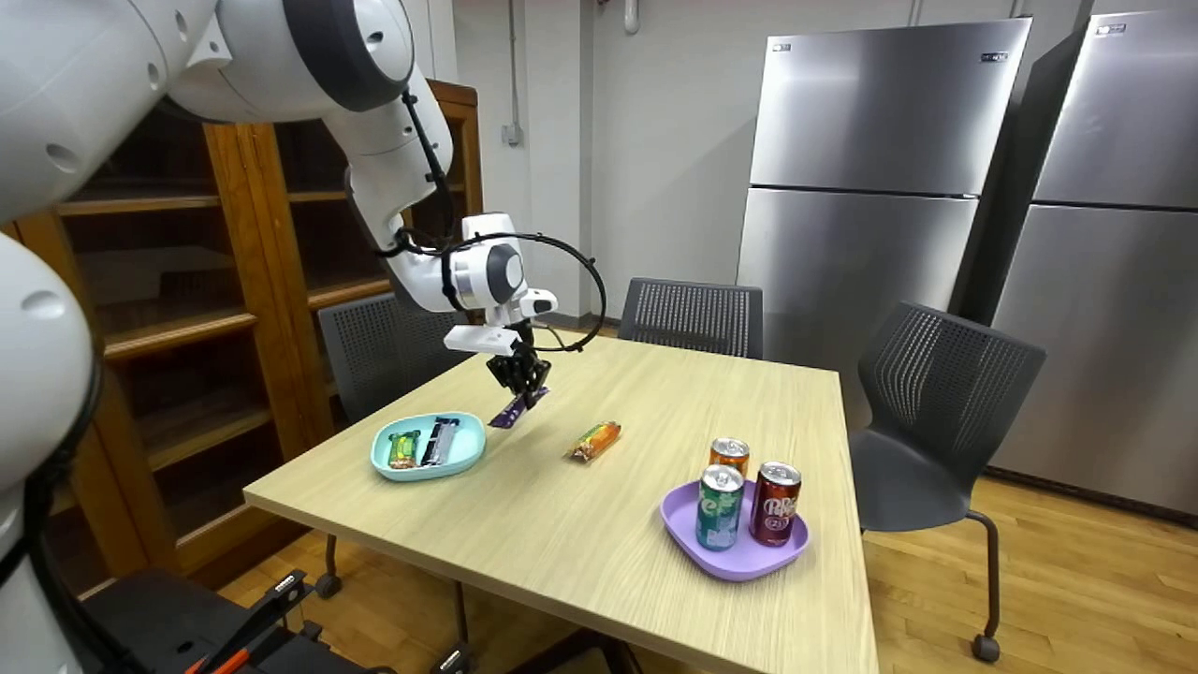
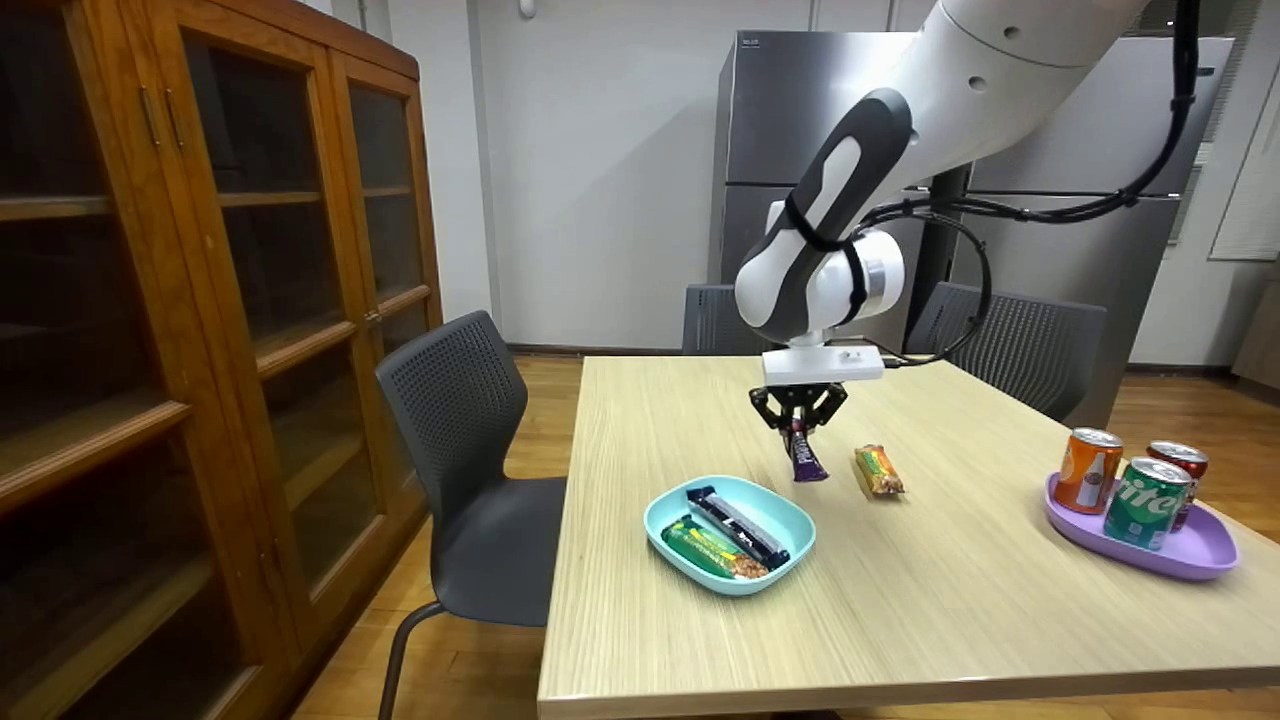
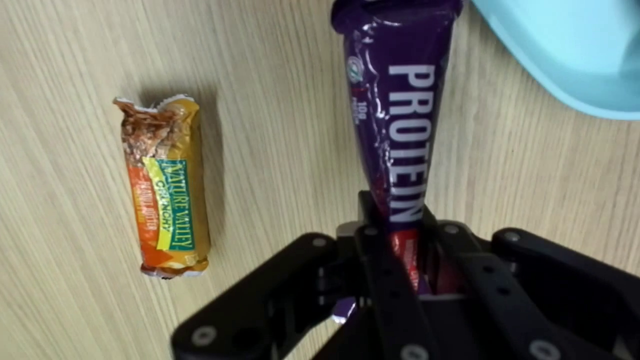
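Clasping purple protein bar: tool near blue tray (orange-wrapped bar lying apart).

On the pale counter, a purple tray is holding an orange can, a green can and a dark red can, all standing upright. Gray chairs are standing around the counter, two silver refrigerators are towering behind it, and a glass-doored wooden cabinet is rising beside one chair.
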Available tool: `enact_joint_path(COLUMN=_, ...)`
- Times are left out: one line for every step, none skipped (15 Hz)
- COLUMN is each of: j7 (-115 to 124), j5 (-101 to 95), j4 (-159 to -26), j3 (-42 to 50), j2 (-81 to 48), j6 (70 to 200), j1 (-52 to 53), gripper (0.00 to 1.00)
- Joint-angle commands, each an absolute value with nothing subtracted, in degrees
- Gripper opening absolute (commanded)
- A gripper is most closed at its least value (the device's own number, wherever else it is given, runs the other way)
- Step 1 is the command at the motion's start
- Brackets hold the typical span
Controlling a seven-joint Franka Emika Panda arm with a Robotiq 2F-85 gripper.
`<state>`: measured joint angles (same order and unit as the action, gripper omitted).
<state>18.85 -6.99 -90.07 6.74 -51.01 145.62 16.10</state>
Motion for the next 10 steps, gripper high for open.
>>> enact_joint_path(j7=18.8, j5=-10.76, j4=-94.55, j3=7.44, j2=-47.2, j6=144.8, j1=19.49, gripper=0.04)
enact_joint_path(j7=18.88, j5=-11.74, j4=-94.93, j3=7.42, j2=-46.99, j6=144.68, j1=20.35, gripper=0.04)
enact_joint_path(j7=18.79, j5=-12.74, j4=-95.23, j3=7.36, j2=-46.9, j6=144.54, j1=21.23, gripper=0.04)
enact_joint_path(j7=18.77, j5=-13.71, j4=-95.43, j3=7.34, j2=-46.89, j6=144.4, j1=22.05, gripper=0.04)
enact_joint_path(j7=18.73, j5=-14.62, j4=-95.56, j3=7.32, j2=-46.97, j6=144.33, j1=22.84, gripper=0.04)
enact_joint_path(j7=18.61, j5=-15.8, j4=-95.45, j3=7.55, j2=-47.27, j6=143.86, j1=23.82, gripper=0.04)
enact_joint_path(j7=18.57, j5=-16.93, j4=-95.59, j3=7.71, j2=-47.38, j6=143.8, j1=24.56, gripper=0.04)
enact_joint_path(j7=18.52, j5=-17.96, j4=-95.55, j3=7.76, j2=-47.52, j6=143.52, j1=25.27, gripper=0.04)
enact_joint_path(j7=18.31, j5=-18.78, j4=-95.76, j3=7.61, j2=-47.54, j6=143.49, j1=25.68, gripper=0.04)
enact_joint_path(j7=18.1, j5=-19.37, j4=-95.96, j3=7.38, j2=-47.54, j6=143.53, j1=25.96, gripper=0.04)
